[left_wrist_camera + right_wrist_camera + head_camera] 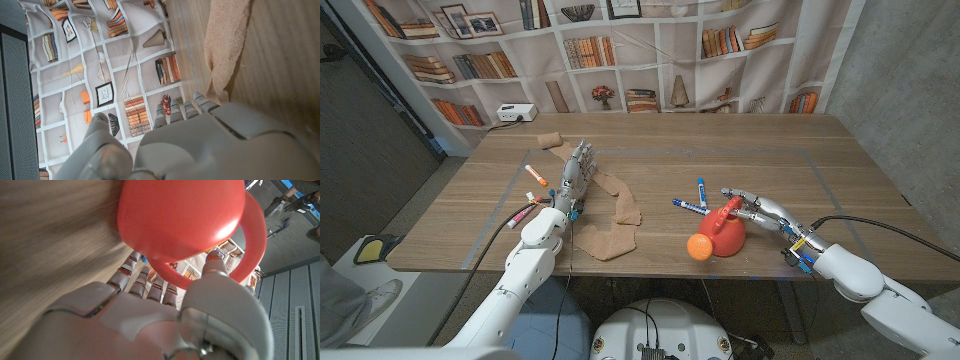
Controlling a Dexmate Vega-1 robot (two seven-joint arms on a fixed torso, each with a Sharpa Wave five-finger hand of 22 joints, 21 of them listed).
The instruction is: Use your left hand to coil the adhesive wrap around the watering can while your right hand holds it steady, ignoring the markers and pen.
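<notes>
The tan adhesive wrap (616,212) lies unrolled in a crooked strip across the table's middle, from a small roll end (551,139) at the back down to a wide patch near the front. My left hand (574,172) stands at the strip's left side with its fingers straight and apart, holding nothing. The wrap (225,45) runs just past those fingertips (192,107). The red watering can (725,236) with an orange spout head (699,247) stands at the front right. My right hand (757,210) grips it at the handle. Its fingers (150,280) lie against the can (180,215).
An orange-capped marker (536,176) and a pink one (523,212) lie left of my left hand. Two blue markers (701,191) (688,207) lie just behind the can. A white power box (516,113) sits at the back left edge.
</notes>
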